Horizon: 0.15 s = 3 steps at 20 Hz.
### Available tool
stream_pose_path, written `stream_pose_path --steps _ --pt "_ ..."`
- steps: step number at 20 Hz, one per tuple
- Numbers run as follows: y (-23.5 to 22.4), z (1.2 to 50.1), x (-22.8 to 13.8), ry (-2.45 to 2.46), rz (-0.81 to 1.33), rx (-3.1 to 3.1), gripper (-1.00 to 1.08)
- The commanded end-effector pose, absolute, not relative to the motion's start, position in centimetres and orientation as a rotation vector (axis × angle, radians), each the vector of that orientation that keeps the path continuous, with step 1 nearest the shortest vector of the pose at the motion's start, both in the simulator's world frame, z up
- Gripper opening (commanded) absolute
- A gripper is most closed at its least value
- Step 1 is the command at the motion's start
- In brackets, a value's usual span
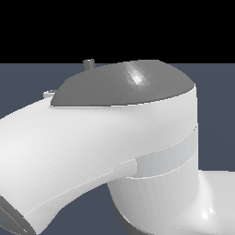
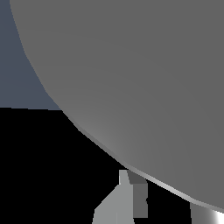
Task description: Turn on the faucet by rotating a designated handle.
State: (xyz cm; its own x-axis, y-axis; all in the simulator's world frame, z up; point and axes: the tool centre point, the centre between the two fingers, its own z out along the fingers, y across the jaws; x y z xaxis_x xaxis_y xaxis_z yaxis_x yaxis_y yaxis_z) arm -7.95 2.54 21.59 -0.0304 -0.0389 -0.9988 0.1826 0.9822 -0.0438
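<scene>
- Exterior view: the white robot arm (image 1: 92, 151) fills the frame, its grey-capped joint hiding nearly everything; a small grey stub (image 1: 89, 63), possibly part of the faucet, peeks above it. The handle is not identifiable.
- Wrist view: the faucet (image 2: 144, 74) looms as a broad grey curved surface directly ahead of the gripper (image 2: 166, 210); fingertips (image 2: 120, 199) sit at its edge. Jaw opening cannot be told; nothing visibly held.

Exterior view: white robot arm (image 1: 105, 151) fills most of the frame and blocks sight of nearly everything behind it. Only a small grey stub (image 1: 89, 63) shows above it.

Wrist view: faucet's grey round face (image 2: 144, 78) crowds close. One gripper finger (image 2: 120, 203) just beside its edge; little room there.
</scene>
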Motion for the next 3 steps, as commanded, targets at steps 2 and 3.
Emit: stream_pose_path --steps 2,3 --pt "12.44 26.64 -9.15 1.572 0.029 -0.009 -1.0" --pt "12.44 26.64 -9.15 1.572 0.029 -0.009 -1.0"
